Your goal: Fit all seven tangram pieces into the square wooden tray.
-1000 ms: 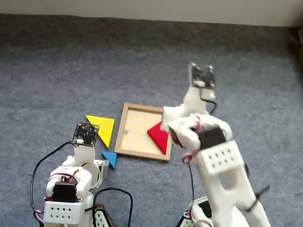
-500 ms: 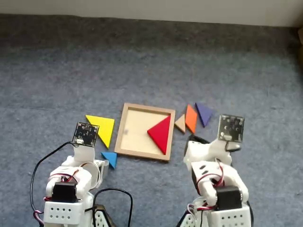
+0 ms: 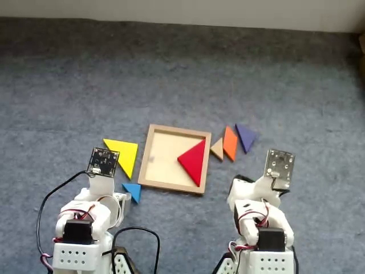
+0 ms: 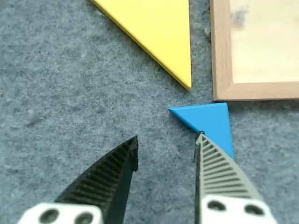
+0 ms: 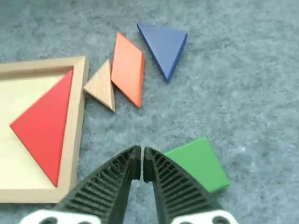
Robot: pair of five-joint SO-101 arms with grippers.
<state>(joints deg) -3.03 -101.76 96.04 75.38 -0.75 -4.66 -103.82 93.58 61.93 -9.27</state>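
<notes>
Grey carpet point(image 3: 171, 68) carries one square wooden tray point(image 3: 171, 129) and seven pieces. One red triangle point(image 3: 195, 161) lies inside, against the tray's right edge. Two lie to the left: yellow triangle point(image 3: 125, 153) and light-blue triangle point(image 3: 133, 191). Four lie to the right: tan triangle point(image 3: 217, 149), orange parallelogram point(image 3: 230, 143), dark-blue triangle point(image 3: 246, 137) and green square point(image 5: 198, 163). Left gripper point(image 4: 166, 144) partly open, empty; right gripper point(image 5: 141, 161) nearly closed, empty.

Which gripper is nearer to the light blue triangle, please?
Left. The left gripper is right at the light blue triangle, one fingertip over its edge; the right gripper is beyond the tray's opposite side, next to the green square.
</notes>
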